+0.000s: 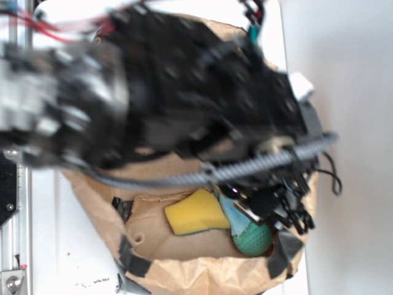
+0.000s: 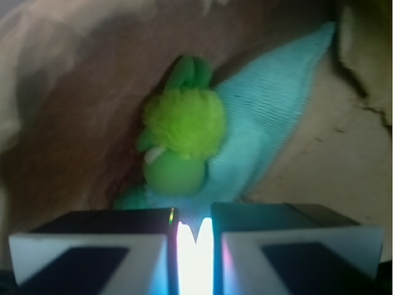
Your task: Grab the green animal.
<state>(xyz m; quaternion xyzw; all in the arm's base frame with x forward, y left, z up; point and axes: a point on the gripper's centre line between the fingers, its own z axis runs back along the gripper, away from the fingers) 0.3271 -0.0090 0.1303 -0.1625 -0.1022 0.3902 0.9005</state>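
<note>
Small lime-green fuzzy plush animal with rounded head and pale beak lying on light teal knit cloth, against the wall of the crumpled brown paper bag, just ahead of black-and-white gripper; not touching it, fingers nearly together with only a thin bright slit between, clamped on nothing. Exterior view: blurred black arm reaching over taped bag, plush itself hidden, yellow wedge-shaped sponge beside dark green textured ball with teal cloth between, gripper low near ball.
</note>
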